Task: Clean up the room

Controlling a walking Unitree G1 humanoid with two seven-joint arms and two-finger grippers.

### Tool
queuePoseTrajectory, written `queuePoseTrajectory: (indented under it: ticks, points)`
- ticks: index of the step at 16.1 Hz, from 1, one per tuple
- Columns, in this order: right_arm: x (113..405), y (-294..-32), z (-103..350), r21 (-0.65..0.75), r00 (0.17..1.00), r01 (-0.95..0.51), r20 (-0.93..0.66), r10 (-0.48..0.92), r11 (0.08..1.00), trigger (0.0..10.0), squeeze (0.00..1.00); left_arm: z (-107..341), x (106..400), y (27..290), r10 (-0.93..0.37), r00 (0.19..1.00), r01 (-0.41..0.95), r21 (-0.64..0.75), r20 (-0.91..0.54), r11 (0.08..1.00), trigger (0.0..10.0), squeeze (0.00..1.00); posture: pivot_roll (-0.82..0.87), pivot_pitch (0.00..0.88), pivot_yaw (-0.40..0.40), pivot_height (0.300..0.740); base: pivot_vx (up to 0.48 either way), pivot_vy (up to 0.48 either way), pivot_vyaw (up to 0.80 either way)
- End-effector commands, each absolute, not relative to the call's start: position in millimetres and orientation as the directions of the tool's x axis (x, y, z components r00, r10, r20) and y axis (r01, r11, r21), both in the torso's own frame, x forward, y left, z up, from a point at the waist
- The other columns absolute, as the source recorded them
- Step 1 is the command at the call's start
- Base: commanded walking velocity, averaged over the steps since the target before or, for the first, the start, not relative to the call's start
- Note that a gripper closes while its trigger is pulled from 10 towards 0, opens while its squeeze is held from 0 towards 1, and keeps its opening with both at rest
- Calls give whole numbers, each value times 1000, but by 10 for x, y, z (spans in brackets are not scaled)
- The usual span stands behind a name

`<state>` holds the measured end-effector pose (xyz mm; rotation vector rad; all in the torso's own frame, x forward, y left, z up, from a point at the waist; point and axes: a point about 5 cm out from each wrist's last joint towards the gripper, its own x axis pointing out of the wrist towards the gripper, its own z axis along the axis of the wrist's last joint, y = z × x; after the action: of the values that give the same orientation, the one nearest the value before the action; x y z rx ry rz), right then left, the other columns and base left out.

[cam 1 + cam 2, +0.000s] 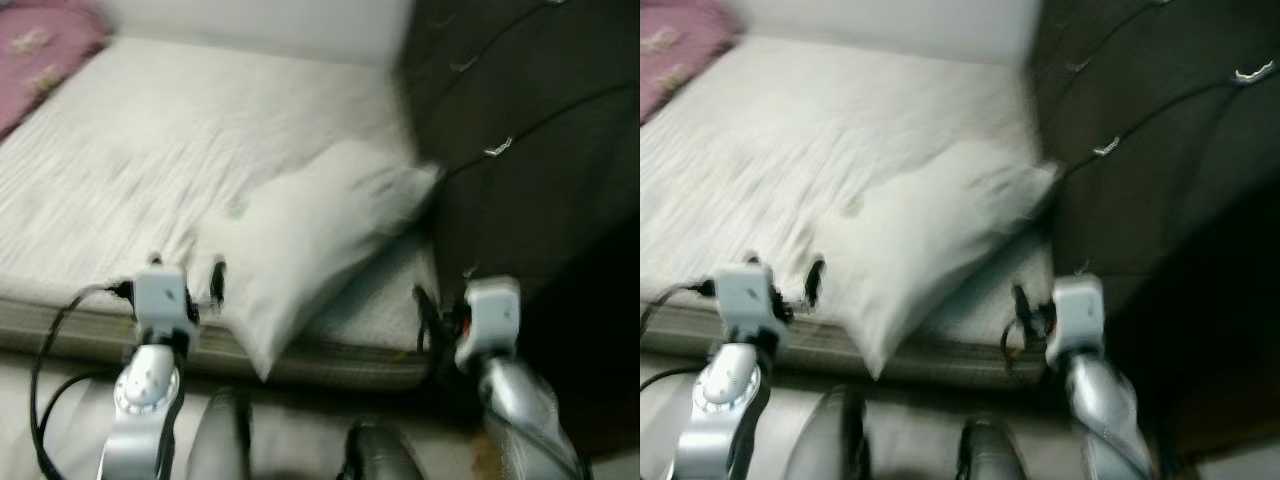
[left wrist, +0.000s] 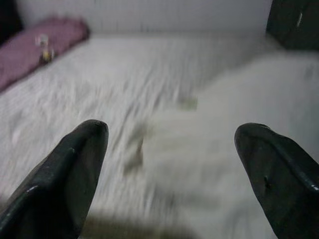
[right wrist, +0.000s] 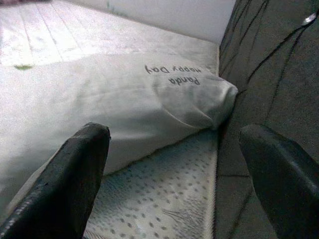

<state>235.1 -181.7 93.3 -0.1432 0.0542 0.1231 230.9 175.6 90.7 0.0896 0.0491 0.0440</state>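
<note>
A white pillow [image 1: 310,235] lies slantwise on the bed, one corner hanging over the near mattress edge and the far corner against the dark headboard [image 1: 520,150]; small dark lettering shows on the pillow [image 3: 124,94]. My left gripper [image 1: 205,285] is held open at the near edge of the mattress, just left of the pillow. My right gripper [image 1: 425,315] is held open at the mattress corner, right of the pillow and close to the headboard. Neither holds anything. In the wrist views the left gripper [image 2: 172,144] and right gripper [image 3: 172,149] stand wide apart.
The white bed [image 1: 120,170] spreads ahead, with a pink blanket [image 1: 40,50] at its far left corner. The tufted dark headboard rises on the right. A black cable [image 1: 50,350] loops by my left arm. The pictures are blurred by motion.
</note>
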Motion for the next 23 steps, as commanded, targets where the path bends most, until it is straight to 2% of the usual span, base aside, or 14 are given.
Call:
queuePoseTrajectory:
  ticks: [1,9,23]
  points:
    - [2328,-1813,937,-128,991,-127,-66,119,984,10000,0,953,2336,1774,51,998,-47,100,-31,994,10000,0,-42,101,-54,665,0,0,0]
    - [2357,-1787,934,-125,989,-139,-66,132,982,10000,0,995,2372,1726,3,1000,-3,73,-8,997,10000,0,-43,107,-45,665,0,0,0]
    - [2354,-1776,936,-136,986,-162,-64,155,977,10000,0,985,2387,1687,-15,1000,16,56,-20,998,10000,0,-48,111,-48,665,324,0,70]
